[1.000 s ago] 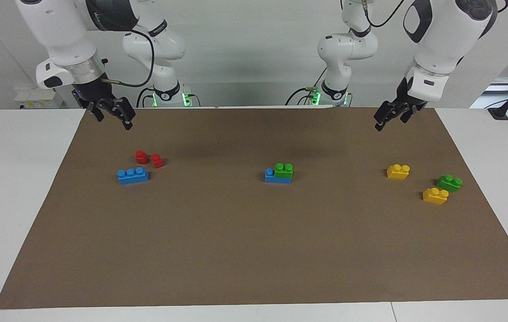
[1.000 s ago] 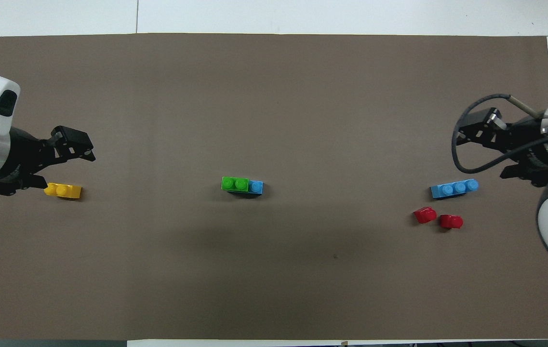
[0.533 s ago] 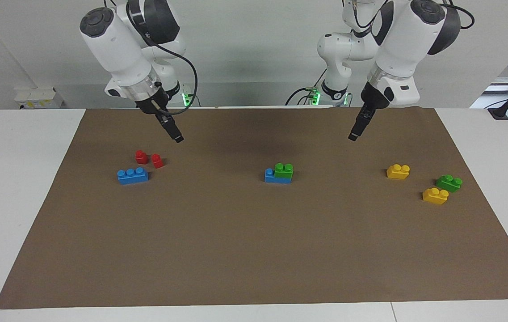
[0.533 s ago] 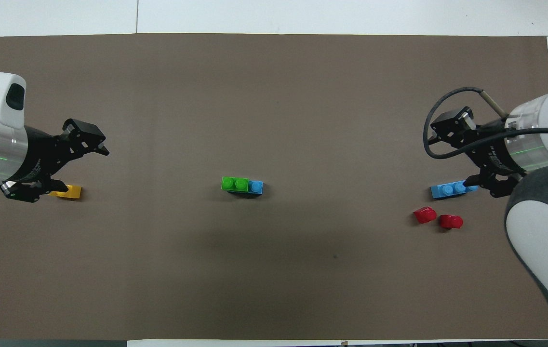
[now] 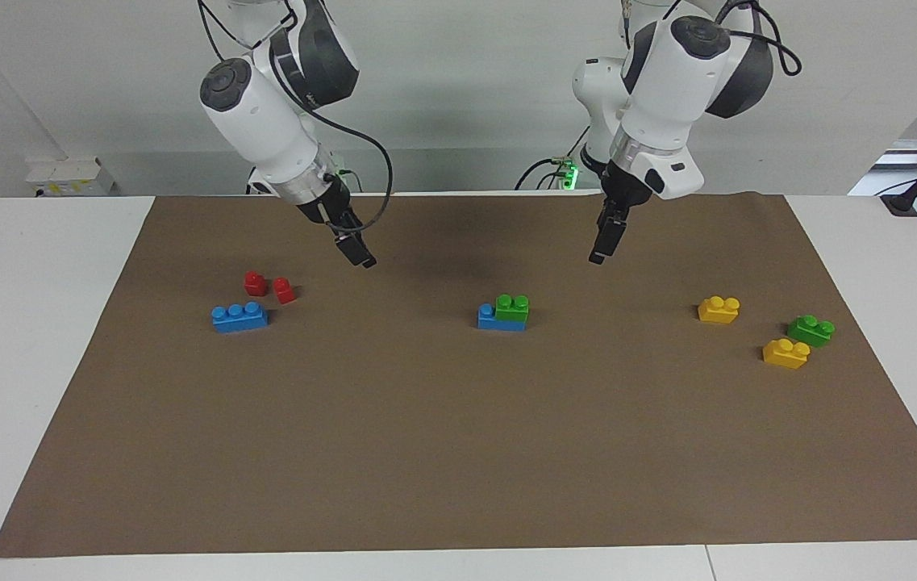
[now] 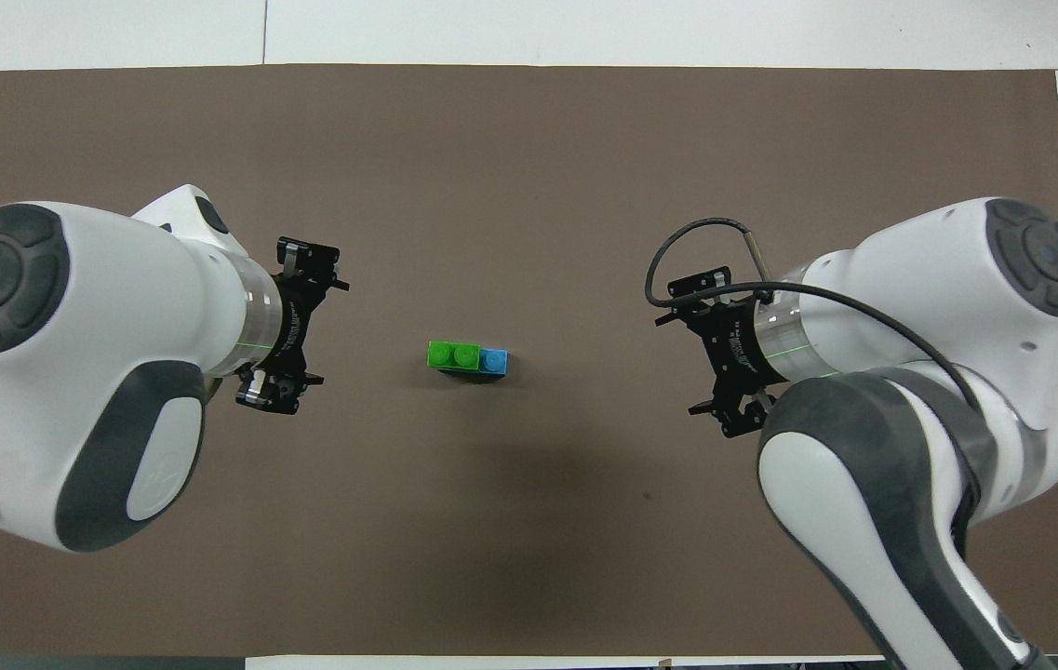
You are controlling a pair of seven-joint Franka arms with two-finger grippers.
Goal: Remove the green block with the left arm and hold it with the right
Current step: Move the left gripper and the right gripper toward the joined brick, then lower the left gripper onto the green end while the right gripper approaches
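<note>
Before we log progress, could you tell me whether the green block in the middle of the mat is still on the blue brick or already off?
Still on: the green block sits stacked on the blue brick, with neither gripper touching it.

A mat [image 5: 458, 452] covers the table. At its middle the top brick [image 5: 512, 307] sits on the bottom brick [image 5: 489, 318], at that brick's end toward the left arm. Toward the right arm's edge lies a long brick [image 5: 239, 316], with a first small piece [image 5: 255, 282] and a second small piece [image 5: 284, 290] just beside it, nearer the robots. Toward the left arm's edge a lone short brick [image 5: 719, 309] lies apart from an outer pair: one short brick [image 5: 810, 330] just beside, and nearer the robots than, the last short brick [image 5: 785, 353]. The left gripper [image 5: 599, 257] and right gripper [image 5: 365, 260] hang over bare mat on either side of the stack.
</note>
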